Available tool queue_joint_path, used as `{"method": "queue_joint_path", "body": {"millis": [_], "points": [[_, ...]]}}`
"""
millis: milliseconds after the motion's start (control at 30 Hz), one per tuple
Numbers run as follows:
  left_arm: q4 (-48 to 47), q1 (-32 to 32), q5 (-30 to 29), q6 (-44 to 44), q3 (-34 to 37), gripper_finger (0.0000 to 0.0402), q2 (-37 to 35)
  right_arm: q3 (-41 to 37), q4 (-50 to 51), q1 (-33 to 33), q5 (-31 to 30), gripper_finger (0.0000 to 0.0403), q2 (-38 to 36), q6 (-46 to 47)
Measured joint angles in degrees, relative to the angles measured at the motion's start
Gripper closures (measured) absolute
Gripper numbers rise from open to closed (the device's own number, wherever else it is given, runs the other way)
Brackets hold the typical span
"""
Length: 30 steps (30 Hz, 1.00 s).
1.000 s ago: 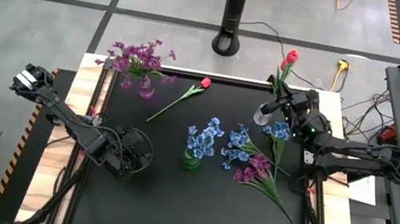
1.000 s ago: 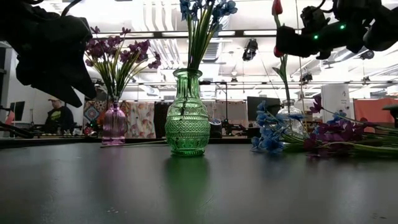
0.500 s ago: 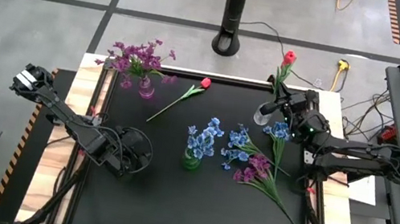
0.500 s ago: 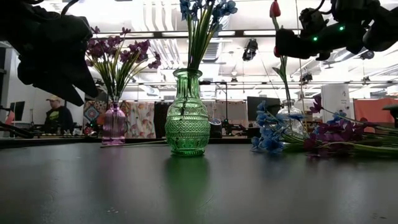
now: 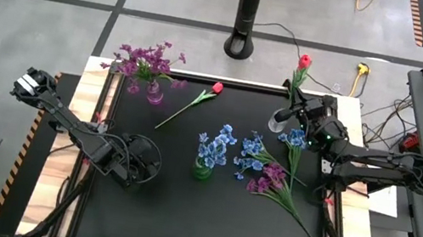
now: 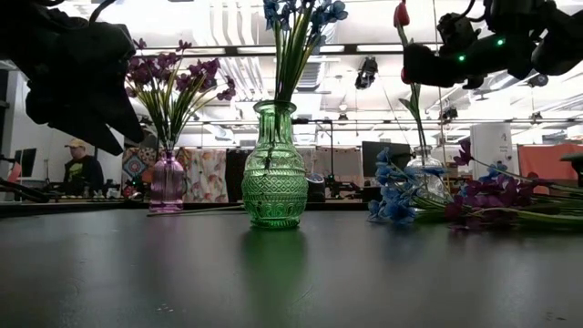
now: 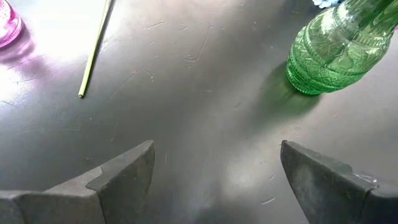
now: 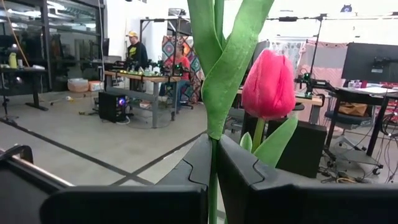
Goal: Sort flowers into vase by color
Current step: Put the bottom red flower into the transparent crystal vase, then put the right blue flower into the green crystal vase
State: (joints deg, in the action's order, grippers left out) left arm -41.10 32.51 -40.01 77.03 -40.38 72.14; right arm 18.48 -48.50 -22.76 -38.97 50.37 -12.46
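Our right gripper's fingers are pinched on a red tulip's stem, bud upright well above the fingertips, above the clear vase; our left gripper hangs spread wide over bare table, the green vase with blue flowers ahead of its fingers; another red tulip lies flat near the pink vase of purple flowers; blue and purple sprays lie beside the right gripper.
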Motion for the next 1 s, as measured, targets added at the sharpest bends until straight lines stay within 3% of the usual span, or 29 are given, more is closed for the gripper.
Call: {"method": "queue_joint_path", "body": {"millis": [333, 767, 1000], "points": [[0.0, 0.0, 0.0, 0.0, 0.0, 0.0071, 0.0, 0.0, 2.1, 0.0, 0.2, 0.0375, -0.1, 2.0], [0.0, 0.0, 0.0, 0.0, 0.0, 0.0071, 0.0, 0.0, 7.5, 2.9, -0.2, 0.0234, -1.9, 3.5], [0.0, 0.0, 0.0, 0.0, 0.0, 0.0071, 0.0, 0.0, 17.9, 7.4, -6.1, 0.0181, -6.3, 6.1]]}}
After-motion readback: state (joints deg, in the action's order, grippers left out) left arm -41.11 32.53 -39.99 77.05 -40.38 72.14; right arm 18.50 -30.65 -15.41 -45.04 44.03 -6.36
